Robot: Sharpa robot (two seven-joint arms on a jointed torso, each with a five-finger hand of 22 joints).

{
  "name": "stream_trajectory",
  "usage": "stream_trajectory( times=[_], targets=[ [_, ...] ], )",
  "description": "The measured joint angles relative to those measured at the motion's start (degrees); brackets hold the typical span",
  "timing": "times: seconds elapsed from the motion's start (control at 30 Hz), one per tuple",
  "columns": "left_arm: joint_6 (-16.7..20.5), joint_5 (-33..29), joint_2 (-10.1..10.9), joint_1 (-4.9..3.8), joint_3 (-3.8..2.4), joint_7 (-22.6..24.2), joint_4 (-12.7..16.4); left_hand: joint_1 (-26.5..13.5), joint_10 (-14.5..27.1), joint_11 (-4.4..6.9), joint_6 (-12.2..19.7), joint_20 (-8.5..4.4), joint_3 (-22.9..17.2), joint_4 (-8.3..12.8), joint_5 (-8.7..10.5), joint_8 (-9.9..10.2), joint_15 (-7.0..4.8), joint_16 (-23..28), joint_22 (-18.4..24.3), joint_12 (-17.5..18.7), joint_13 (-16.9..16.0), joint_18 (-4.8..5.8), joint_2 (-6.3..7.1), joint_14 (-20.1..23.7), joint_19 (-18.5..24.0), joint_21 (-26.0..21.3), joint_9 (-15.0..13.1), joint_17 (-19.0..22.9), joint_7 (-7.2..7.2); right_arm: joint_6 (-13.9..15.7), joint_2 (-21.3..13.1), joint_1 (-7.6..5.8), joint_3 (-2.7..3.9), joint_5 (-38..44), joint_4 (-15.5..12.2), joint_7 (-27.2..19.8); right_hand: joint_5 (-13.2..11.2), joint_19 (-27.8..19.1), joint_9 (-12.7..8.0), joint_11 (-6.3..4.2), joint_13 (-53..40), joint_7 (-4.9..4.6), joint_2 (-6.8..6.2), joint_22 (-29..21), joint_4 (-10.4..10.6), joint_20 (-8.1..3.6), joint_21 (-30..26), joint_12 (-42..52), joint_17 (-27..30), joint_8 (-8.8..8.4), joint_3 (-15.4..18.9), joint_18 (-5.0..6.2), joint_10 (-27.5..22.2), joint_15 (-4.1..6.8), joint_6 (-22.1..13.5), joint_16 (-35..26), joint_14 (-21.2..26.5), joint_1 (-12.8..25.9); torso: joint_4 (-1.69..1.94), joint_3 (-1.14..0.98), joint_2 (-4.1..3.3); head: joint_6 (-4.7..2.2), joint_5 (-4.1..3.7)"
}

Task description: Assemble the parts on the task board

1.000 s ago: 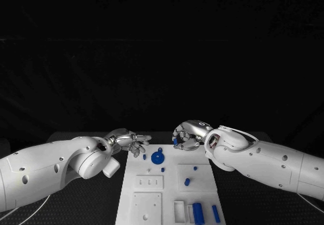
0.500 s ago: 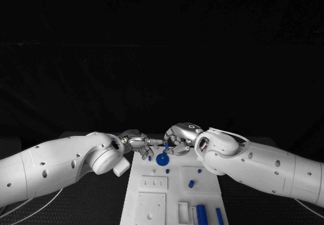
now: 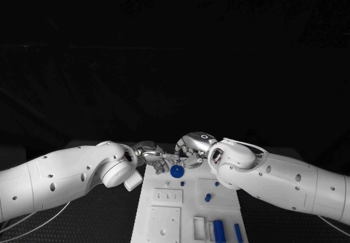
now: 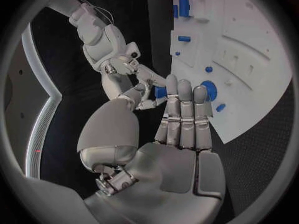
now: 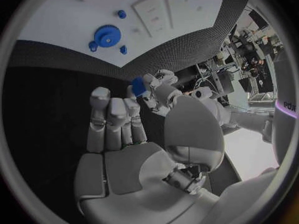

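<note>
My two hands meet over the far end of the task board (image 3: 182, 202), low in the centre of the head frame, above the black table (image 3: 109, 212). My left hand (image 3: 155, 156) comes in from the left and my right hand (image 3: 191, 148) from the right, their fingertips almost together just above the blue gear (image 3: 176, 171), which lies flat on the board's far end.

From the left wrist, my left fingers (image 4: 184, 112) stand straight and side by side, palm bare, nothing in their grasp. Beyond them my right hand (image 4: 134, 79) pinches a small blue part (image 4: 161, 92) at its fingertips. From the right wrist the same blue part (image 5: 137, 86) sits at the tips of my right fingers (image 5: 118, 119), with my left hand (image 5: 163, 87) right beside it; whether the left fingers touch the part I cannot tell.

Down the board in the head frame, towards the bottom edge: a small blue peg (image 3: 181, 184) just below the gear, another blue peg (image 3: 208, 198) right of centre, and two long blue bars (image 3: 219, 231) standing side by side near the lower right corner of the board. White recessed plates (image 3: 167, 196) lie along its left half.
</note>
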State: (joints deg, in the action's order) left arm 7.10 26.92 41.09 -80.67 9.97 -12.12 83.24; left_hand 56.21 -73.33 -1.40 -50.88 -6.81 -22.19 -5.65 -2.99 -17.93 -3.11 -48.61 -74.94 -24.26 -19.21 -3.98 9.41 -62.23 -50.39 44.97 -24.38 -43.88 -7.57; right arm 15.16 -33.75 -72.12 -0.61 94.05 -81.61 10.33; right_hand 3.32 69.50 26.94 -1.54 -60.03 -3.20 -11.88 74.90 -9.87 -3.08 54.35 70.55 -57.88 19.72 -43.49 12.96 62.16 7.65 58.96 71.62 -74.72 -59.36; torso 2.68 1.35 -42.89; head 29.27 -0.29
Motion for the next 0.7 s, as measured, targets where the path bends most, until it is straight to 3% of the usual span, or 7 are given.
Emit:
stream_trajectory(
  times=[0.27, 0.33, 0.7],
  targets=[
    [-0.28, 0.28, 0.03, 0.0, 0.01, -0.23, 0.29, 0.6, 0.47, -0.13, -0.09, 0.16, 0.14, -0.32, 0.0, 0.0, 0.25, 0.47, 0.01, 0.26, 0.06, 0.0, -0.25, 0.41, 0.34, -0.22, 0.0, 0.56, -0.09, -0.26, 0.27, 0.0, -0.32, 0.39, -0.16, 0.32, 0.0, 0.0, 0.02, 0.0, 0.0, -0.01, 0.0, 0.05, 0.0, 0.01, 0.0, 0.0, -0.05, -0.18, 0.0, 0.0, 0.0, -0.01, 0.0, 0.0, 0.0, 0.0, -0.06, -0.01, -0.02, 0.26, 0.06],
    [-0.29, 0.28, 0.0, 0.0, 0.01, -0.23, 0.22, 1.3, 0.78, -0.43, -0.09, 0.35, 0.31, -0.5, 0.0, 0.0, 0.37, 0.71, 0.01, 0.58, 0.14, 0.01, -0.94, 0.53, 0.54, -0.46, 0.09, 0.85, -0.09, -0.34, 0.3, 0.0, -0.38, 0.48, -0.45, 0.41, 0.0, 0.0, 0.02, 0.0, 0.0, -0.01, -0.19, 0.04, 0.0, 0.01, 0.0, 0.0, -0.04, -0.2, 0.0, 0.01, 0.0, -0.02, -0.01, 0.0, 0.0, -0.19, -0.06, -0.01, -0.02, 0.31, 0.06],
    [-0.32, 0.23, -0.14, 0.0, 0.03, -0.49, 0.02, 2.19, 1.18, -0.43, -0.09, 0.45, 1.51, -1.69, -0.01, 0.0, 0.71, 1.1, 0.02, 1.14, 0.2, 0.04, -1.83, 0.87, 1.05, -0.83, 0.21, 1.81, -0.09, -0.69, 0.53, 0.0, -0.78, 0.67, -1.2, 0.67, 0.0, 0.09, 0.02, 0.01, -0.01, -0.02, -0.22, 0.04, 0.0, 0.1, 0.0, 0.0, -0.04, -0.29, 0.0, 0.01, 0.0, -0.1, 0.0, 0.0, -0.08, -0.22, -0.09, -0.01, 0.06, 0.4, 0.24]
  ],
)
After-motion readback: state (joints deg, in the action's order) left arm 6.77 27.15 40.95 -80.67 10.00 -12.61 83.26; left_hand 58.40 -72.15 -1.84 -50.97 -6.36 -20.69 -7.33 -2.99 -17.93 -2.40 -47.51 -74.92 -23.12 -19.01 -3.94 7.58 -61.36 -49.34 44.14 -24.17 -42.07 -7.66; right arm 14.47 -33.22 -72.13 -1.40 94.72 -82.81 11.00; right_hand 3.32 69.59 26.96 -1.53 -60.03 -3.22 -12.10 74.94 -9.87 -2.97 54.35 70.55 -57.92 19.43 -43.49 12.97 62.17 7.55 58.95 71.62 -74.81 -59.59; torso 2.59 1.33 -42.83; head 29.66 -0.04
